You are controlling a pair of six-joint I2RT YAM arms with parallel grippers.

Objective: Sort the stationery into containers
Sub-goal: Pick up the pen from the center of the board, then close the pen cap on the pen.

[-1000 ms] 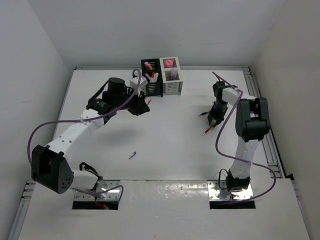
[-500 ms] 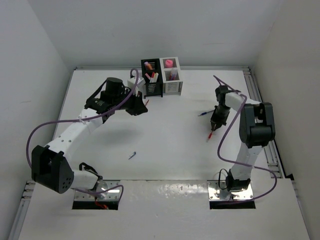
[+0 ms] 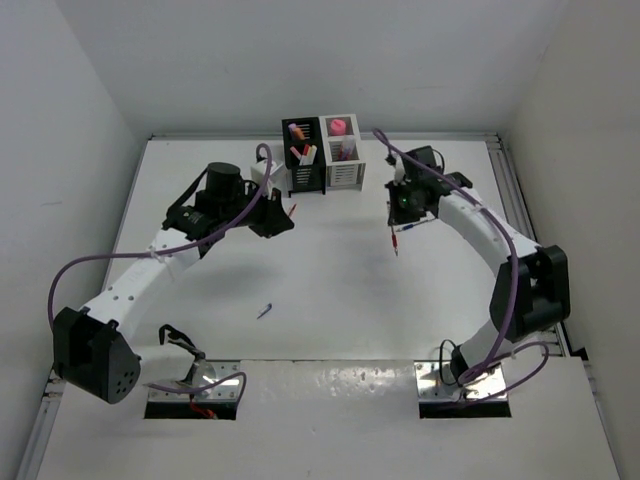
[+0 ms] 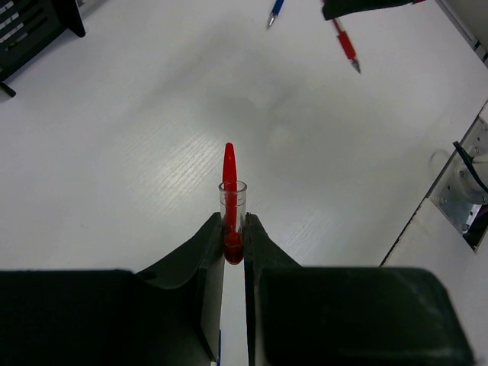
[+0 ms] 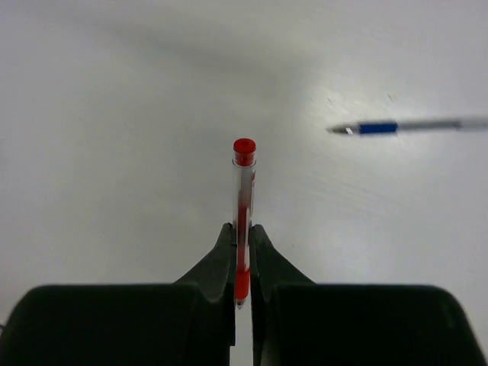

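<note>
Left fingers (image 4: 210, 252) pinched shut on red pen (image 4: 229, 171), just below-left of containers (image 3: 325, 172), upper centre of top view. Right fingers (image 5: 217, 267) clamp other red pen (image 5: 243, 183) near back end, centre-right, above worktop (image 3: 330, 285). Risk: end-grip lets pen swivel, miss container; both arms close to containers, may clash.

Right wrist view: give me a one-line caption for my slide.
Right pincer shut on a red pen over the white table, a blue pen lying off to the side.
</note>
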